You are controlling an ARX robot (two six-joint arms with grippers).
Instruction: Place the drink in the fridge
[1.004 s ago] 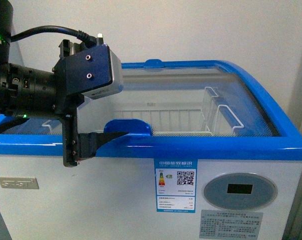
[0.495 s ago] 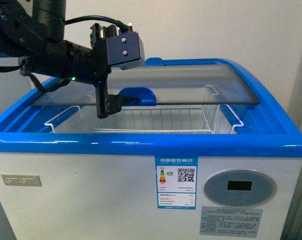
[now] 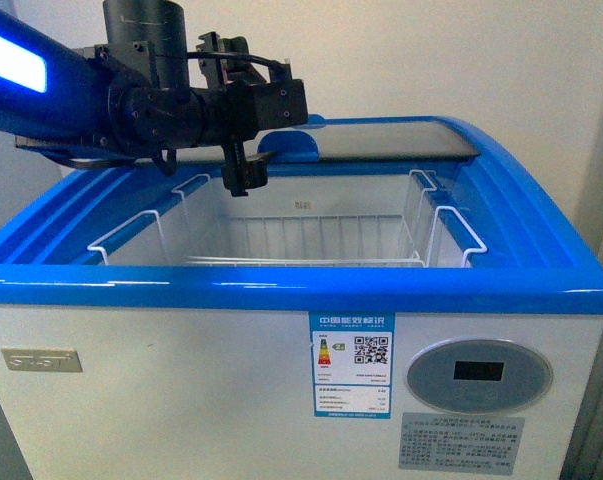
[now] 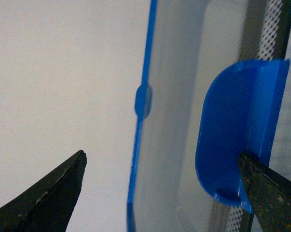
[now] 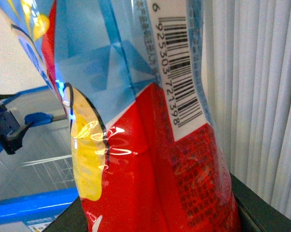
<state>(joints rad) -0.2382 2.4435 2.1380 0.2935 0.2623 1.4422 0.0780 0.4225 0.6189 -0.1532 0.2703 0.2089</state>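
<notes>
The curved glass lid has slid back toward twelve o'clock, baring the white wire basket in the fridge. The left end effector gapes at the blue handle; the right end effector grips the drink.

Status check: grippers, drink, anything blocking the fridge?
Left gripper open, one finger against lid handle. Right gripper shut on drink. Lid slid back, fridge open; only left arm over the opening.
</notes>
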